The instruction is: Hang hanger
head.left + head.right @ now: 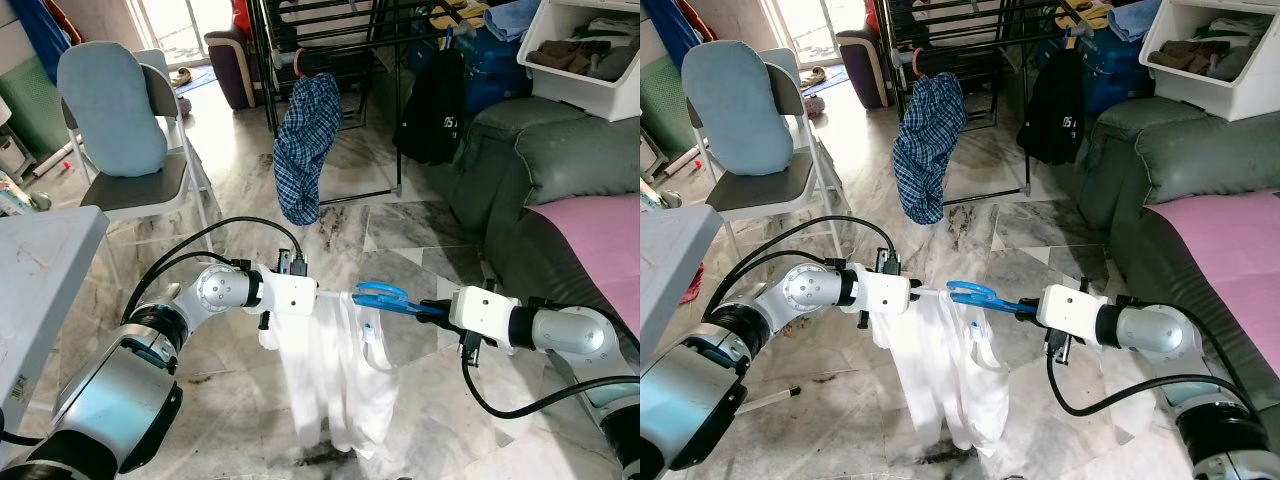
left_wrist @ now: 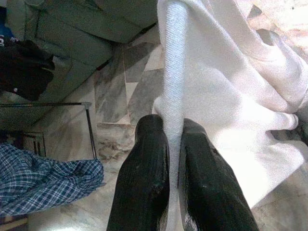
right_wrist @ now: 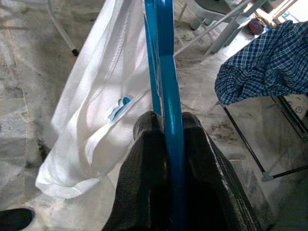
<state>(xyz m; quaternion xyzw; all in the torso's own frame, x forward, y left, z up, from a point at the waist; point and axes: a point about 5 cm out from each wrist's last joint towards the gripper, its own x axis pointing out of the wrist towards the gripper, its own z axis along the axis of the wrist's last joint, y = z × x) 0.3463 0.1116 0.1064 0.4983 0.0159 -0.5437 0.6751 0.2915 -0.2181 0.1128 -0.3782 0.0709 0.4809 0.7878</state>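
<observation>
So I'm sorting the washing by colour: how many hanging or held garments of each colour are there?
White garment, pinched by the left gripper: 1
Blue plaid shirt on the drying rack: 1
Black garment on the rack: 1
Total: 3

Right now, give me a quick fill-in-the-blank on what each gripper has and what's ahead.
1. The left gripper is shut on a fold of the ______ garment.
2. The right gripper is shut on a ______ hanger.
3. Ahead, a ______ shirt with a checked pattern is draped on the black drying rack.
4. The garment hangs between the two grippers, above the ______ floor.

Missing words: white; blue; blue; marble
</observation>
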